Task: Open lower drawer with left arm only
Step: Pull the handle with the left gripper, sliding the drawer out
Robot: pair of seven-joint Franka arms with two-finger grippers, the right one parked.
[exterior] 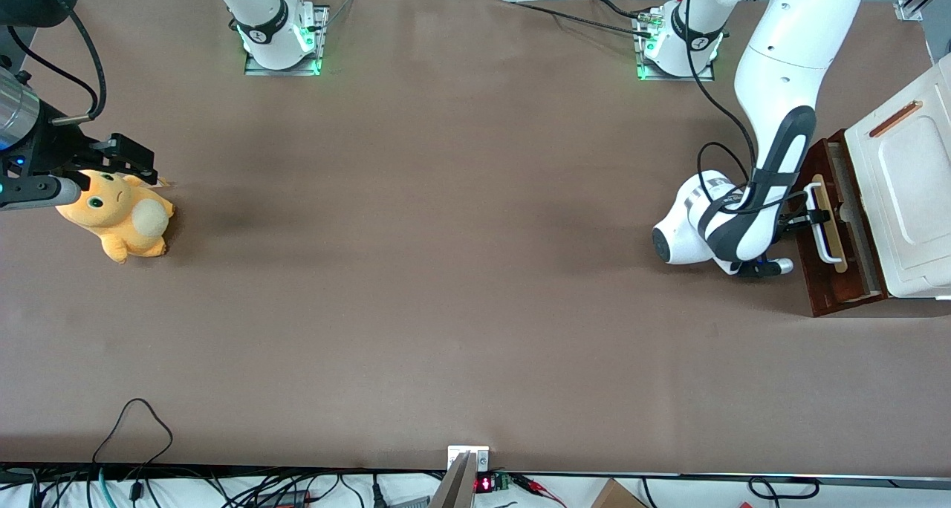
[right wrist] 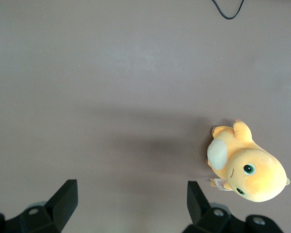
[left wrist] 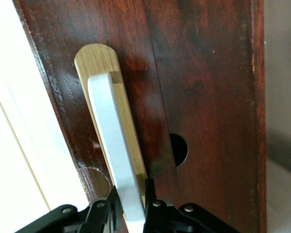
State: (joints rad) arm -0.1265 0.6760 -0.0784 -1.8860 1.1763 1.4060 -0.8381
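Robotics lab, bolted arm bases (cables)

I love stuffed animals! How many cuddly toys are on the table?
1. The yellow plush toy lies at the parked arm's end of the table. The left arm's gripper is at the lower drawer's white handle.

The table carries one drawer cabinet with one lower drawer, one white loop handle, two end effectors, and one orange plush toy.
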